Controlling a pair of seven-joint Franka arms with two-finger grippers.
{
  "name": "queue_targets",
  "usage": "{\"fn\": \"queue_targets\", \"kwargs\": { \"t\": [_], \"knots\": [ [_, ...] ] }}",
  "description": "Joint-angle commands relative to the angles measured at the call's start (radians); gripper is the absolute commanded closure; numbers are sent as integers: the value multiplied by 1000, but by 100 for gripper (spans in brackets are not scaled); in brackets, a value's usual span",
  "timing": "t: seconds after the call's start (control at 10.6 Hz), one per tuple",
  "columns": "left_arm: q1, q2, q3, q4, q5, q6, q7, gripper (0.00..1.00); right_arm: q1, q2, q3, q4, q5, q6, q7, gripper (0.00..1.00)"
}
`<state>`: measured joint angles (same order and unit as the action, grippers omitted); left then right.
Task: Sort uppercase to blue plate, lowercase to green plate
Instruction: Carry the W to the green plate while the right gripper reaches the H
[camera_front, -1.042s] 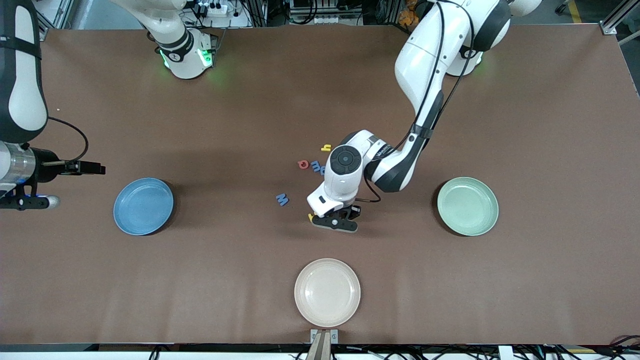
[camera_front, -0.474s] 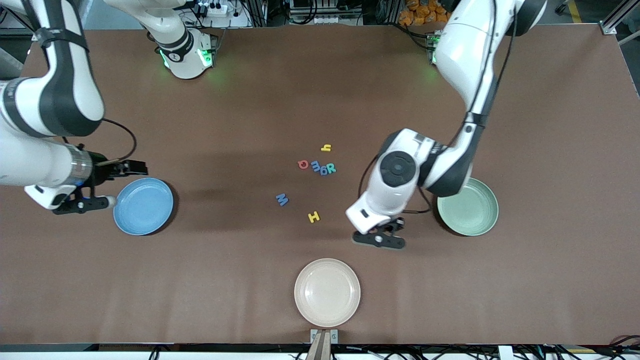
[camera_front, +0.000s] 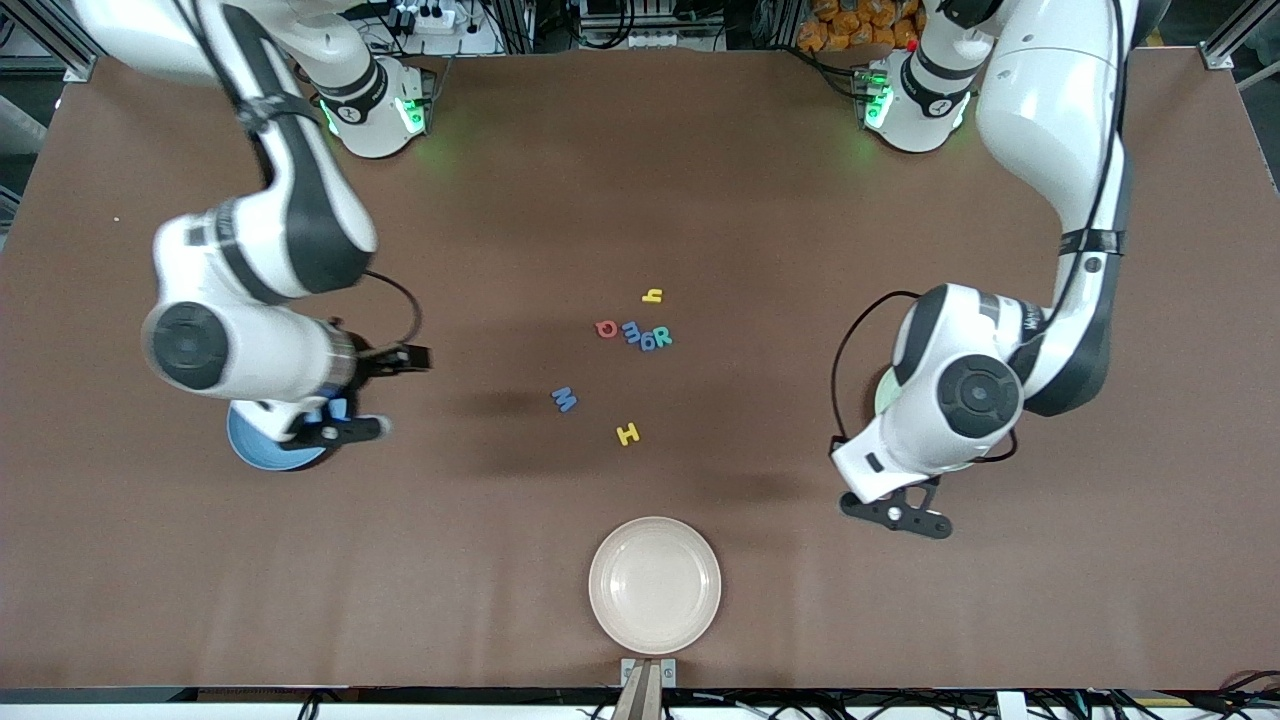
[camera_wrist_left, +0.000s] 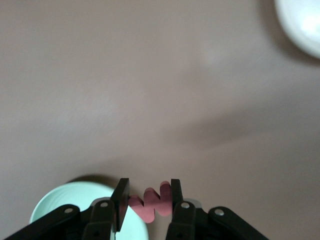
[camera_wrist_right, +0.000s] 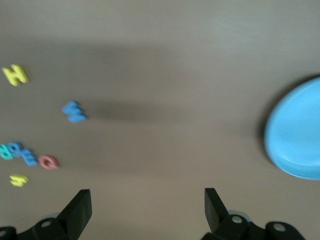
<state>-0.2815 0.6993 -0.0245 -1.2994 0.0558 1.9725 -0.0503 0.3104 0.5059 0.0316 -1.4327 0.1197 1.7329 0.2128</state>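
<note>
Brown tabletop throughout, seen from high across the table, with both arm bases along the edge farthest from the camera.

Nearest the camera, at the table's middle: cream-beige plate (camera_front: 655, 585), bare, no part in the sorting.

Next, toward the left arm's end: left gripper (camera_front: 895, 513) raised beside the green plate (camera_front: 882, 395), which sits mostly hidden under the arm. Pinched firmly between its fingers (camera_wrist_left: 120, 196), per the left wrist view: red w (camera_wrist_left: 152, 201), a lowercase letter, with the mint rim just beneath. Nothing seen on that plate, though much of it is covered.

Toward the right arm's end, about as far from the camera: right gripper (camera_front: 335, 430) over the edge of the blue plate (camera_front: 250, 445), fingers spread wide and carrying nothing. Visible part of the plate bare.

Farther from the camera, mid-table, seven letters lying loose: yellow H (camera_front: 627, 433) first, then blue M (camera_front: 564, 399), then a tight row of red Q (camera_front: 606, 328), blue m (camera_front: 630, 331), blue g (camera_front: 647, 341) and teal R (camera_front: 663, 336), and farthest, yellow y (camera_front: 652, 295).

Progress, as a judgement: barely begun. One lowercase letter in hand and close to delivery, none visibly on either plate. Left to do: H, M, Q, R to blue; m, g, y to green.
</note>
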Motion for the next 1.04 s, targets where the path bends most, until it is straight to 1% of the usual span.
{"fn": "queue_targets", "kwargs": {
  "t": [0.0, 0.19, 0.28, 0.38, 0.47, 0.57, 0.66, 0.76, 0.85, 0.95],
  "knots": [
    [56, -82, -14, -182, 10, -4, 20, 100, 119, 138, -9, 118, 28, 119, 133, 0],
    [68, -122, 18, -289, 10, -12, 21, 100, 162, 193, -9, 120, 29, 250, 154, 0],
    [74, -136, 21, -329, 10, -29, 21, 100, 189, 219, -7, 121, 29, 308, 155, 0],
    [85, -144, 32, -349, 12, -41, 30, 100, 214, 245, -9, 121, 29, 370, 161, 0],
    [87, -144, 47, -354, 10, -52, 65, 89, 229, 269, -9, 121, 28, 425, 178, 0],
    [88, -142, 64, -356, 10, -64, 110, 68, 245, 289, -9, 121, 28, 479, 194, 0],
    [94, -142, 69, -362, 10, -66, 127, 61, 263, 305, -10, 129, 25, 520, 204, 0],
    [94, -139, 71, -365, 10, -66, 127, 20, 272, 334, -10, 152, 20, 554, 203, 0],
    [94, -139, 71, -363, 10, -66, 121, 0, 297, 373, -13, 188, 15, 589, 203, 0],
    [94, -144, 77, -360, 10, -66, 127, 0, 309, 405, -15, 218, 11, 615, 204, 0]
  ]
}}
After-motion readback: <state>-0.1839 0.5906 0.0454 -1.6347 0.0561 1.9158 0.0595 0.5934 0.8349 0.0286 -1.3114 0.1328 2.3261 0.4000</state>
